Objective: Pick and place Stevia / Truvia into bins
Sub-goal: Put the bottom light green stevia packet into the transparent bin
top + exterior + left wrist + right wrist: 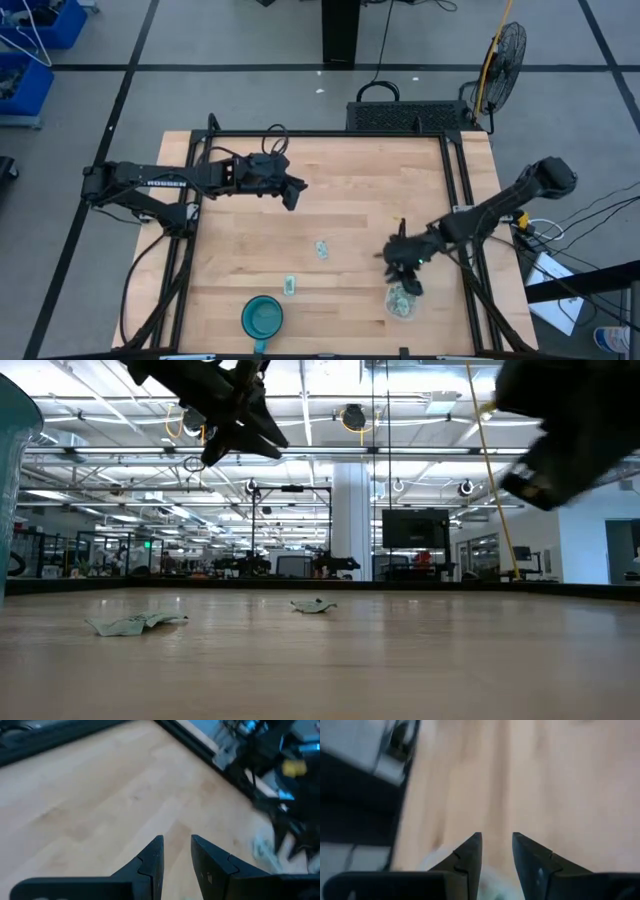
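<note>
Two pale green and white sachets lie flat on the wood: one (322,249) (313,605) mid-table, one (289,286) (135,623) nearer the front edge. The clear tub (403,302) stands near the front right and holds several sachets. My right gripper (406,272) (497,851) hovers just above the tub's far rim, with its fingers a narrow gap apart and nothing between them. My left gripper (293,192) (176,854) hangs raised over the far left of the table, also narrowly open and empty.
A teal round bowl (262,317) (14,450) sits at the front edge, left of the tub. Black frame rails (455,190) border the table on the left, right and far sides. Bare wood lies between the two arms around the loose sachets.
</note>
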Available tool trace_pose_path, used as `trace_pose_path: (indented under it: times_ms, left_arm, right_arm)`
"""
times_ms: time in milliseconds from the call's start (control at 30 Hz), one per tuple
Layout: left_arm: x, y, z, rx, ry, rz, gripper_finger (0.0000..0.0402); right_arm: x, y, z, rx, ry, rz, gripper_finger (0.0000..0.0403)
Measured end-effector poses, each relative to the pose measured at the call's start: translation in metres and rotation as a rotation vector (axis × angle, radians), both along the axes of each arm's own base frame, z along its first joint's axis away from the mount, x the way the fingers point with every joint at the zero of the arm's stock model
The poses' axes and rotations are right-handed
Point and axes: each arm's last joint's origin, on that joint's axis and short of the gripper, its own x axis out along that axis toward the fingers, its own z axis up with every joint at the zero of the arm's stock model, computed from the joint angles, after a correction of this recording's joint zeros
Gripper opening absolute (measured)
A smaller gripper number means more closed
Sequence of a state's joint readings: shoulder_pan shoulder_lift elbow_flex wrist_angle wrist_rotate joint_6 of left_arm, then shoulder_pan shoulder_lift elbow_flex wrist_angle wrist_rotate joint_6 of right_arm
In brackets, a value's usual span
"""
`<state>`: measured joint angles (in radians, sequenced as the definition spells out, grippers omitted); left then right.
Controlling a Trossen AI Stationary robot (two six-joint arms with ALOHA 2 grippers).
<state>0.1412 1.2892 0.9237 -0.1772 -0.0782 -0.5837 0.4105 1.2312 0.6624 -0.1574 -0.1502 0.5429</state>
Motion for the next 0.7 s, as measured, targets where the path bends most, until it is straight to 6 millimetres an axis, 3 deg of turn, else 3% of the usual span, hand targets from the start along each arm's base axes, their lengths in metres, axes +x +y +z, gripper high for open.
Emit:
trace_pose_path:
  times_ms: [167,367,567,700]
  left_arm:
    - [-0.003,-0.014,-0.008,-0.015,0.097,-0.108,0.0102]
    - [-0.011,-0.039,-0.018,-0.065,0.233,-0.238,0.0102]
    - [-0.017,-0.068,-0.035,-0.116,0.396,-0.419,0.0102]
    - [-0.008,-0.087,-0.051,-0.187,0.448,-0.51,0.0102]
  right_arm:
    - [0.02,-0.038,0.005,-0.156,-0.151,-0.176,0.0105]
    - [0.043,-0.079,0.006,-0.206,-0.282,-0.307,0.0105]
    - [0.063,-0.101,0.002,-0.195,-0.414,-0.405,0.0105]
    - [0.071,-0.107,-0.002,-0.179,-0.45,-0.439,0.0105]
